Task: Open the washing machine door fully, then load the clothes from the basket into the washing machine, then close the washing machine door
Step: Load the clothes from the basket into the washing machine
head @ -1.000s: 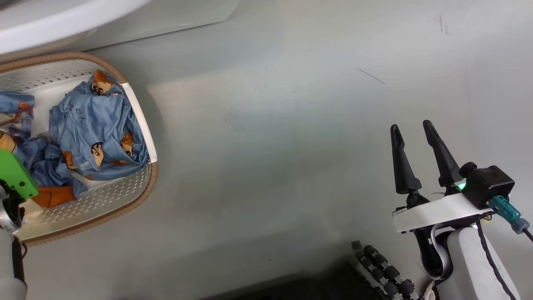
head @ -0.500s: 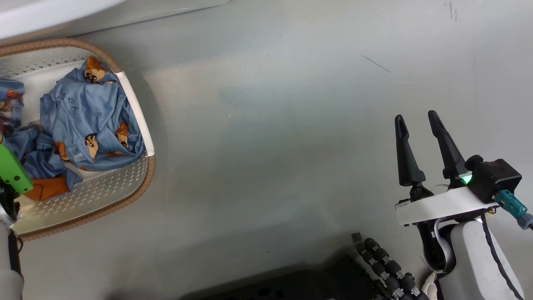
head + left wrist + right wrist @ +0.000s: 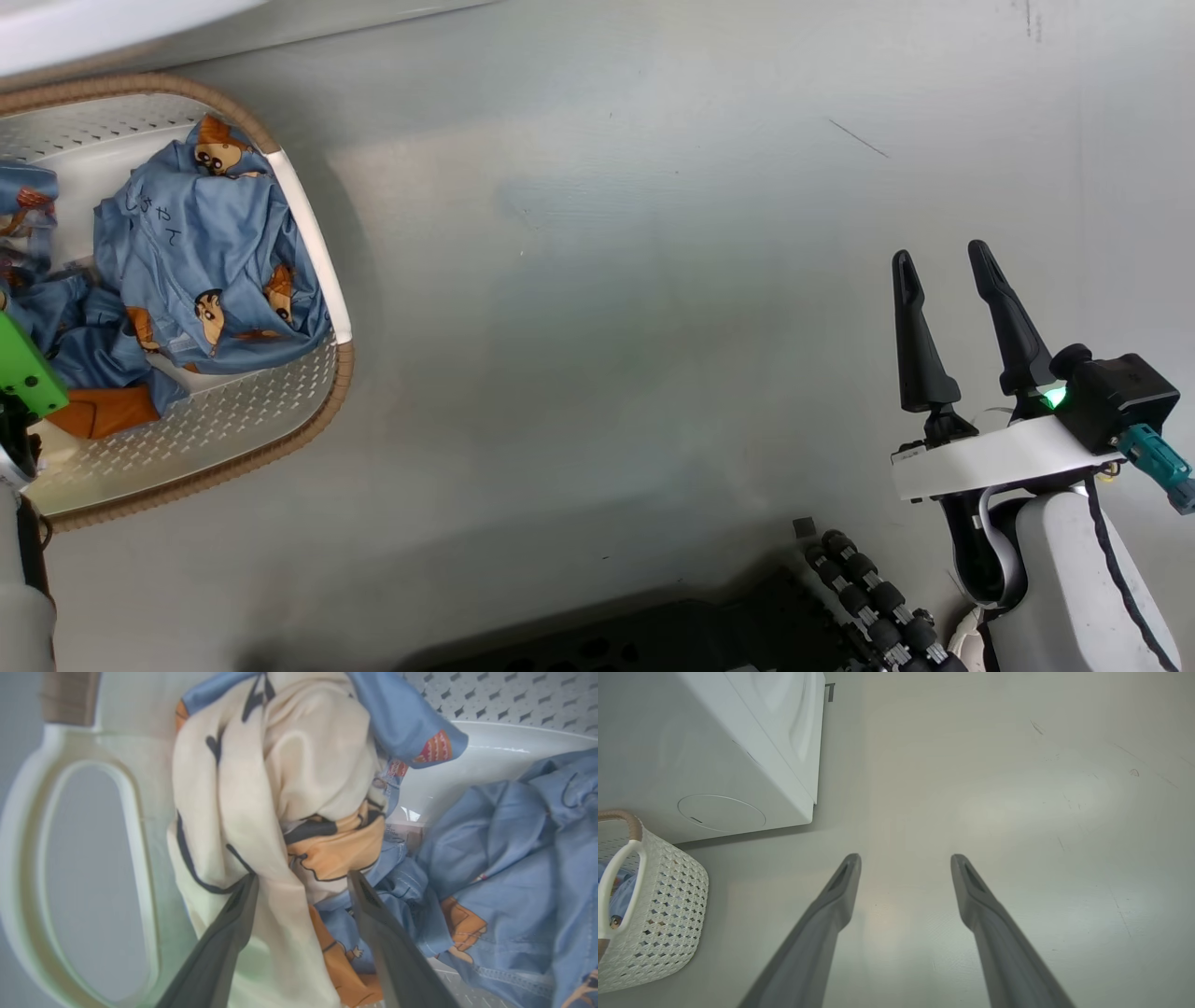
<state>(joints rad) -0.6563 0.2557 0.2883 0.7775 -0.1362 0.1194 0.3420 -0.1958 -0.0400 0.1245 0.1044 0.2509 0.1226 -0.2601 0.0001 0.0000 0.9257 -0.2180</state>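
**Nothing gripped on either side**

We log the left gripper (image 3: 303, 875) released, fingers straddling the cream and orange piece (image 3: 280, 765) among the clothes (image 3: 205, 252) in the basket (image 3: 308, 431). We log the right gripper (image 3: 940, 252) likewise released, above the floor (image 3: 597, 280). The washing machine (image 3: 714, 742) stands just beside the basket.

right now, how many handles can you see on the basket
2. One white handle is on the basket end toward the open floor, blue clothes heaped against it. The other is in the left wrist view, beside the cream piece that the left gripper straddles.
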